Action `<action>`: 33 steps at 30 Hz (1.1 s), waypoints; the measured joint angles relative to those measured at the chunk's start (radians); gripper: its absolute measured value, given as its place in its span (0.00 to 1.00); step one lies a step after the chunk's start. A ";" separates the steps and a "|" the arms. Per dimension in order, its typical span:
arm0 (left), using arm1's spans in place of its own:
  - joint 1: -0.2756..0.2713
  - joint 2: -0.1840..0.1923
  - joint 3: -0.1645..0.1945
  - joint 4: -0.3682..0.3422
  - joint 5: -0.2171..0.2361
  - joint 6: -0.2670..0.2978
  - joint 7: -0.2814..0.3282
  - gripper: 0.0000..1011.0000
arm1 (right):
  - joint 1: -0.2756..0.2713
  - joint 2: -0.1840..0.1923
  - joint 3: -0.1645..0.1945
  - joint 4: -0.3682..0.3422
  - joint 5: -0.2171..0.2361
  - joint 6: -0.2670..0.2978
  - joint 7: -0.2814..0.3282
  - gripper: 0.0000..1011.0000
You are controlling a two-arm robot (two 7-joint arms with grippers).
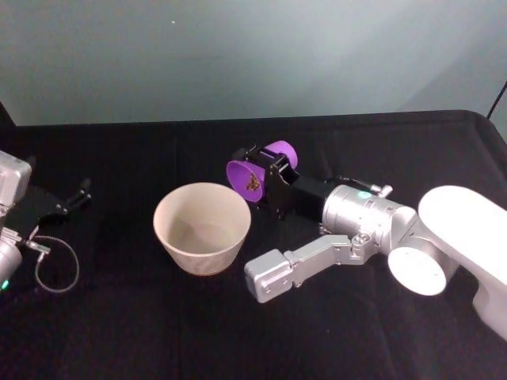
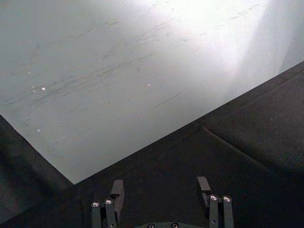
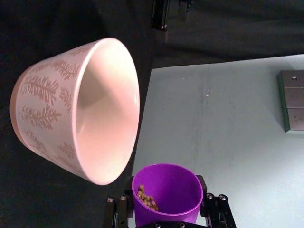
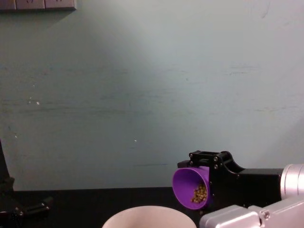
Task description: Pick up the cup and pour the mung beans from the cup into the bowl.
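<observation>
My right gripper is shut on the purple cup, holding it tipped on its side with the mouth toward the bowl. The cup hangs just above and to the right of the bowl's rim. Mung beans lie in a small heap against the cup's lower wall, still inside. The pale bowl with a leaf pattern stands upright on the black cloth and looks empty. My left gripper rests open at the table's left side, its fingers apart over the cloth.
A black cloth covers the table, whose far edge meets a pale blue-grey wall. A loose cable loop lies by the left arm. My right arm's silver links stretch low across the table right of the bowl.
</observation>
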 joint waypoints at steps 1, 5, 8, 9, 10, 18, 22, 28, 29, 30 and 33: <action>0.000 0.000 0.000 0.000 0.000 0.000 0.000 0.99 | 0.001 0.000 -0.003 -0.001 -0.006 0.003 -0.002 0.74; 0.000 0.000 0.000 0.000 0.000 0.000 0.000 0.99 | 0.004 0.002 -0.012 -0.002 -0.028 0.014 -0.010 0.74; 0.000 0.000 0.000 0.000 0.000 0.000 0.000 0.99 | 0.007 0.002 -0.017 -0.001 -0.040 0.019 -0.014 0.74; 0.000 0.000 0.000 0.000 0.000 0.000 0.000 0.99 | 0.009 0.001 -0.021 0.001 -0.047 0.022 -0.017 0.74; 0.000 0.000 0.000 0.000 0.000 0.000 0.000 0.99 | 0.010 0.000 -0.023 0.002 -0.050 0.023 -0.018 0.74; 0.000 0.000 0.000 0.000 0.000 0.000 0.000 0.99 | 0.021 -0.003 -0.046 0.012 -0.087 0.032 -0.027 0.74; 0.000 0.000 0.000 0.000 0.000 0.000 0.000 0.99 | 0.027 -0.006 -0.055 0.017 -0.100 0.037 -0.032 0.74; 0.000 0.000 0.000 0.000 0.000 0.000 0.000 0.99 | 0.031 -0.006 -0.068 0.019 -0.122 0.046 -0.040 0.74; 0.000 0.000 0.000 0.000 0.000 0.000 0.000 0.99 | 0.032 -0.006 -0.069 0.019 -0.126 0.047 -0.042 0.74; 0.000 0.000 0.000 0.000 0.000 0.000 0.000 0.99 | 0.032 -0.006 -0.072 0.019 -0.132 0.050 -0.045 0.74; 0.000 0.000 0.000 0.000 0.000 0.000 0.000 0.99 | 0.033 -0.006 -0.076 0.019 -0.141 0.056 -0.051 0.74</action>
